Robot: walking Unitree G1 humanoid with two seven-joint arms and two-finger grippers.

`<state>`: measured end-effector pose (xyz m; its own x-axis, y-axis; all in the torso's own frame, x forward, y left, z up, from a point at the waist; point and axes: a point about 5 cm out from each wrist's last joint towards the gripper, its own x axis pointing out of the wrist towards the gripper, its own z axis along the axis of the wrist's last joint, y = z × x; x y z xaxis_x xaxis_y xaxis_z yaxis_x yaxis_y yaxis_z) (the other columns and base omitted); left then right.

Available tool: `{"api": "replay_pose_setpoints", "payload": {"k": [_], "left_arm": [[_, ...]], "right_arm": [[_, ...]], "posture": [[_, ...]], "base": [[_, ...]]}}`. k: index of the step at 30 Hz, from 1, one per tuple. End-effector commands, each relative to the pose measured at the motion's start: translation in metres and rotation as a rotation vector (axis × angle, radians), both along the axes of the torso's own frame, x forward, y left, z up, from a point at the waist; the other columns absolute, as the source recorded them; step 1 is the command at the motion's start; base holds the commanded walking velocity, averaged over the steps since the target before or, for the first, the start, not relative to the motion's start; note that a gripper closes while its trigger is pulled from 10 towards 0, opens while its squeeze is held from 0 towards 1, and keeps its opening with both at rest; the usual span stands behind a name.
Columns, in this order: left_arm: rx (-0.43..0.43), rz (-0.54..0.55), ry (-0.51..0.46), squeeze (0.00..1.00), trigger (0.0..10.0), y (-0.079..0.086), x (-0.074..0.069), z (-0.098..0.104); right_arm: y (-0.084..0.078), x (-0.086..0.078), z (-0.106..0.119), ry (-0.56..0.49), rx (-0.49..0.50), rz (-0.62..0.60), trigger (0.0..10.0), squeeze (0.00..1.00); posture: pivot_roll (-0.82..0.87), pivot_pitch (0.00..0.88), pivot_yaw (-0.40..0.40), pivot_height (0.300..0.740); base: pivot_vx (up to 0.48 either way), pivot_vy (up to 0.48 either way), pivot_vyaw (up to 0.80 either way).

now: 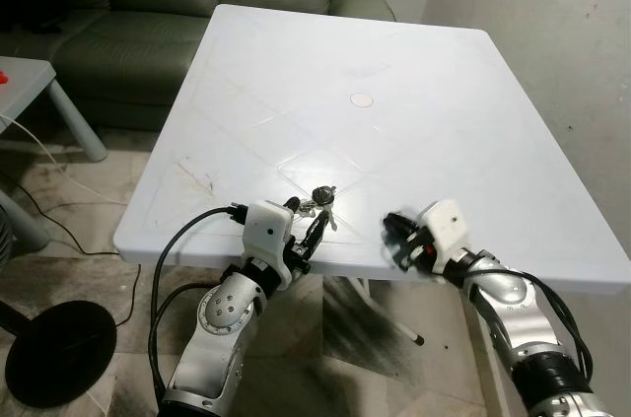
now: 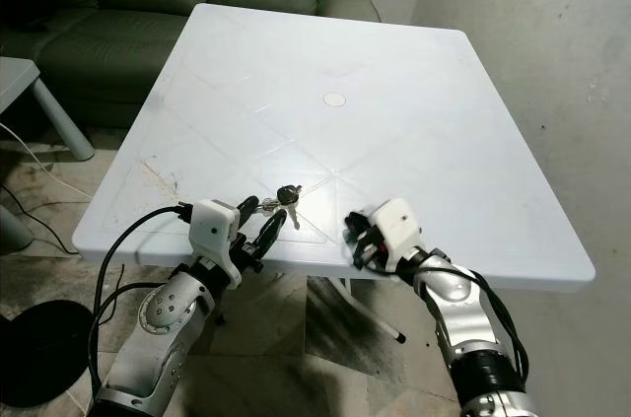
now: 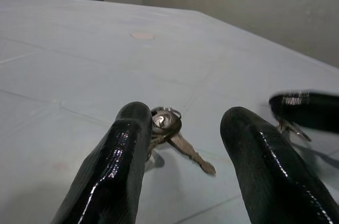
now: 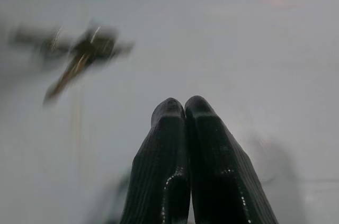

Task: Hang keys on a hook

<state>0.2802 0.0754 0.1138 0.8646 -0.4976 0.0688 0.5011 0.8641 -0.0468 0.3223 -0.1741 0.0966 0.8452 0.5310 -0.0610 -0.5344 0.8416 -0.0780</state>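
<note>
Jaws spread on the left gripper (image 1: pixel 304 223), its fingers (image 3: pixel 114 166) flanking the keys (image 1: pixel 322 195) that lie flat on the table (image 1: pixel 414 72) near the middle of its near edge, while the right gripper (image 1: pixel 397 240), jaws pressed together, hovers blurred just beside them over that same edge.

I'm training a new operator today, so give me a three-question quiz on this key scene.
1. True or false: the left pincer is open around the small metal bunch of keys.
2. The right pincer is: A open, B shut, C holding keys?
3. Fill in: the keys lie on the ____ plastic table.

Key: 1 true; 2 B; 3 white.
</note>
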Motion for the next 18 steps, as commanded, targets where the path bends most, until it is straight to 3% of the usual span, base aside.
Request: {"api": "replay_pose_setpoints", "payload": {"k": [1,4,12,13,14,15,16,18], "left_arm": [[-0.016,0.016,-0.006,0.00,10.0,0.002,0.004,0.005],[-0.041,0.057,-0.024,0.00,10.0,0.012,0.015,0.013],[-0.098,0.165,-0.066,0.00,10.0,0.038,0.035,0.035],[-0.115,0.189,-0.066,0.00,10.0,0.045,0.038,0.038],[-0.129,0.251,-0.057,0.00,10.0,0.060,0.045,0.041],[-0.129,0.251,-0.057,0.00,10.0,0.060,0.045,0.041],[-0.097,0.305,-0.056,0.00,10.0,0.075,0.049,0.040],[-0.076,0.334,-0.053,0.00,10.0,0.085,0.051,0.039]], "right_arm": [[-0.003,0.007,0.017,-0.046,0.125,-0.052,0.0,0.00],[-0.004,0.013,0.036,-0.108,0.323,-0.136,0.0,0.00],[-0.008,0.018,0.064,-0.229,0.424,-0.208,0.0,0.00],[-0.011,0.018,0.067,-0.244,0.423,-0.222,0.8,0.00],[-0.015,0.017,0.071,-0.260,0.396,-0.251,10.0,0.00],[-0.015,0.017,0.071,-0.260,0.396,-0.251,10.0,0.00],[-0.020,0.015,0.069,-0.271,0.344,-0.269,10.0,0.00],[-0.023,0.013,0.067,-0.277,0.318,-0.282,10.0,0.00]], "posture": [[0.01,0.096,-0.074,0.740],[0.01,0.088,-0.073,0.740],[0.01,0.068,-0.066,0.740],[0.01,0.064,-0.066,0.740],[0.01,0.062,-0.065,0.740],[0.01,0.062,-0.065,0.740],[0.00,0.055,-0.062,0.740],[0.00,0.050,-0.063,0.740]], "base": [[0.000,0.000,0.00],[0.000,0.000,0.00],[0.000,0.000,0.00],[0.000,0.000,0.00],[0.000,0.000,0.00],[0.000,0.000,0.00],[0.000,0.000,0.00],[0.000,0.000,0.00]]}}
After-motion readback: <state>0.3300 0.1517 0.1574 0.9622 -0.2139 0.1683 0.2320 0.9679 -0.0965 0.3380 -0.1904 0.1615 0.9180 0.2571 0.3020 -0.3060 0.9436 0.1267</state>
